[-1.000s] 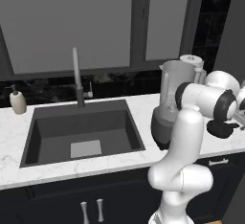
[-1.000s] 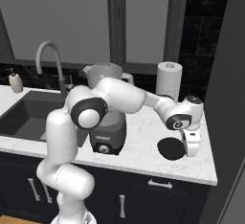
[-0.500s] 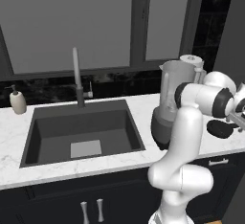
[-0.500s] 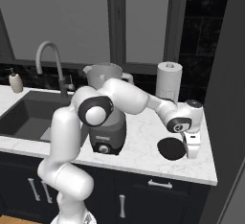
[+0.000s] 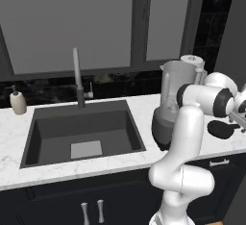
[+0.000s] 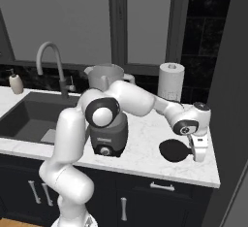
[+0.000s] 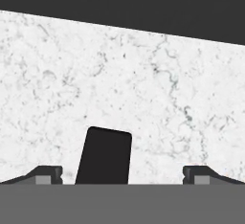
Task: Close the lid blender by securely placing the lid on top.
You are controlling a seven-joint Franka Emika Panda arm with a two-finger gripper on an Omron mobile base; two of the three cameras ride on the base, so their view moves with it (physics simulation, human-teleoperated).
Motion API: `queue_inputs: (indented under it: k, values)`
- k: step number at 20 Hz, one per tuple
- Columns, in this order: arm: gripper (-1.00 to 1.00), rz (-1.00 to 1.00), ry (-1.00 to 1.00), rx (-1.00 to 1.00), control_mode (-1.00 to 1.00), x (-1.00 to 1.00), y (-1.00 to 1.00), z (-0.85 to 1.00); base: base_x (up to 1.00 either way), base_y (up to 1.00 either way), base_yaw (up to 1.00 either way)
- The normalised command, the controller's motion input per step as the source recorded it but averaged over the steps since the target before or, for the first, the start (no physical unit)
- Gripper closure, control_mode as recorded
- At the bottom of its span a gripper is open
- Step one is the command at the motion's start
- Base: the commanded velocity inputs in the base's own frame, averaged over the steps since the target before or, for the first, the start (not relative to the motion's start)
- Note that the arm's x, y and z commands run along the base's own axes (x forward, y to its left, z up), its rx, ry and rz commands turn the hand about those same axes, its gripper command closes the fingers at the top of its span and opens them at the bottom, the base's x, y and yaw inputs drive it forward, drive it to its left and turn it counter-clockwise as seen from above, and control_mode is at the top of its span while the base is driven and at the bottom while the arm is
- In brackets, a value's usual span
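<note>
White marble counter (image 6: 140, 155), inset dark sink (image 5: 84, 132), blender (image 6: 109, 124), flat black lid (image 6: 173, 150), paper roll (image 6: 171, 81), soap bottle (image 5: 18, 102)

There is one blender (image 6: 110, 124) and one black lid (image 6: 174, 150) on the counter. I see one sink (image 5: 81, 132) with one tap (image 5: 78, 82). There is one little soap bottle (image 5: 18, 101) and one white paper roll (image 6: 171, 81). One robot arm (image 6: 140, 102) has one gripper (image 6: 199, 151).

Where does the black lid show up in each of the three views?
Left base view: lid lies flat on the counter at the right edge, right of the blender.
Right base view: lower right on the counter, beside the end effector.
Hand view: part of the lid shows at the bottom centre, between the gripper fingers.
Shared landmark: the blender.
</note>
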Motion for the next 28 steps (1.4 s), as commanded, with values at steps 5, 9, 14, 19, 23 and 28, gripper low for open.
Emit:
queue_inputs:
  k: [5,9,14,19,23,28]
  values:
    - [-1.0,0.0,0.0,0.0,-1.0,0.16,0.0,-0.02,0.0,0.0,0.0]
    - [-1.0,-0.02,0.01,0.0,-1.0,0.1,0.02,-0.06,0.0,0.0,0.0]
    - [-1.0,-0.01,0.04,-0.02,-1.0,0.04,0.04,-0.11,0.0,0.0,0.0]
    - [-1.0,0.0,0.05,-0.01,-1.0,-0.03,0.1,-0.07,0.0,0.0,0.0]
    - [-1.0,0.0,0.04,0.0,-1.0,0.0,0.04,-0.02,0.0,0.0,0.0]
    - [1.0,0.0,0.03,0.0,-1.0,0.0,0.08,-0.1,0.0,0.0,0.0]
